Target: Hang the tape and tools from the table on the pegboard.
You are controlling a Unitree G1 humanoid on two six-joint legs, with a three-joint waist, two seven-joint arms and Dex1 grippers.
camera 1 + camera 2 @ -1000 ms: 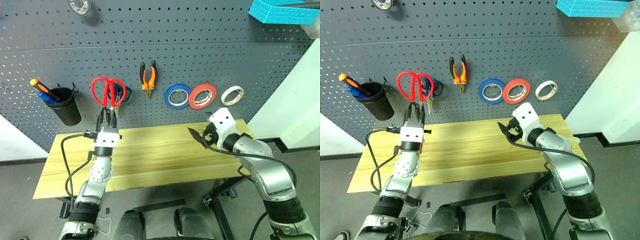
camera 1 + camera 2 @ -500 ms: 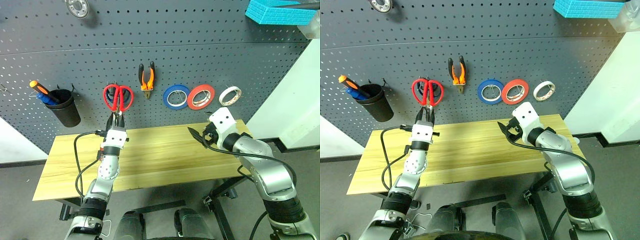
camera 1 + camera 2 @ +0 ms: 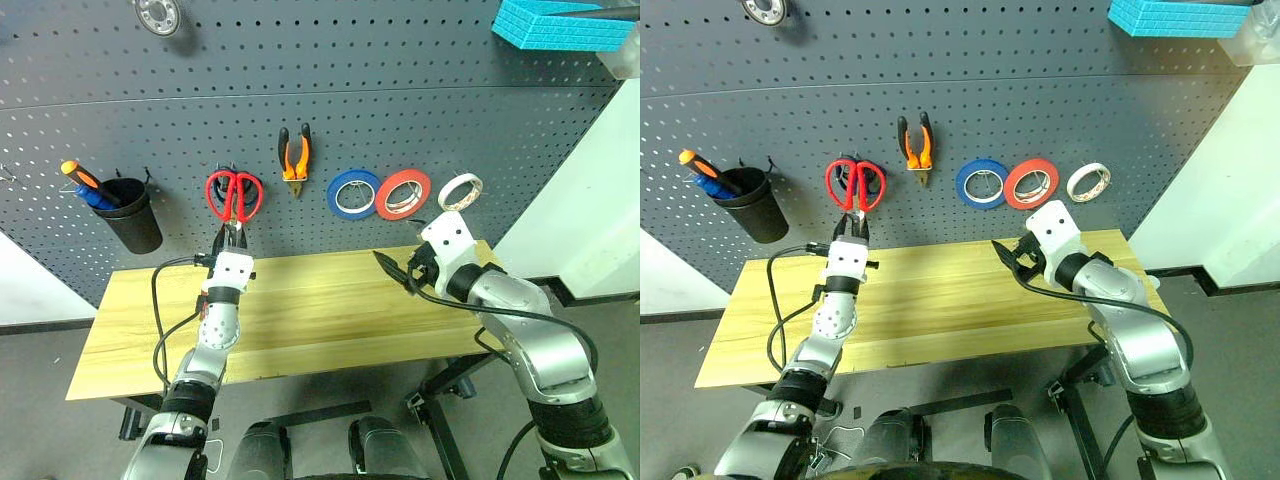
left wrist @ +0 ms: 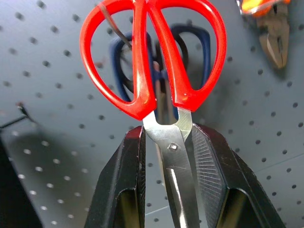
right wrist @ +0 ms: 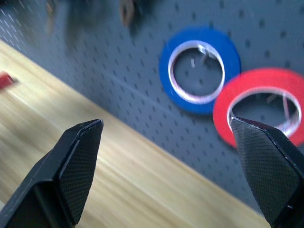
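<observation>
Red-handled scissors (image 4: 152, 57) are up against the pegboard (image 3: 400, 60), handles at the top, blades pinched in the left claw (image 3: 232, 238), which is closed tight on the steel just below the pivot. Behind them sits a blue-handled pair (image 4: 190, 47), mostly covered, so I can't make out what either one actually hangs from. Next along the board are the orange-and-black pliers (image 3: 294, 158), then a blue roll (image 3: 352, 193), a red roll (image 3: 403, 193) and the cream tape (image 3: 461, 190), all hanging. Far left there's a black cup (image 3: 132, 212) with an orange-handled screwdriver (image 3: 80, 178) poking out; its shaft is buried in the cup. The right claw (image 3: 392, 271) hovers over the wooden bench (image 3: 330, 310) with fingers spread wide, holding nothing. A turquoise thing (image 3: 555, 25) up in the corner is cut off by the edge.
</observation>
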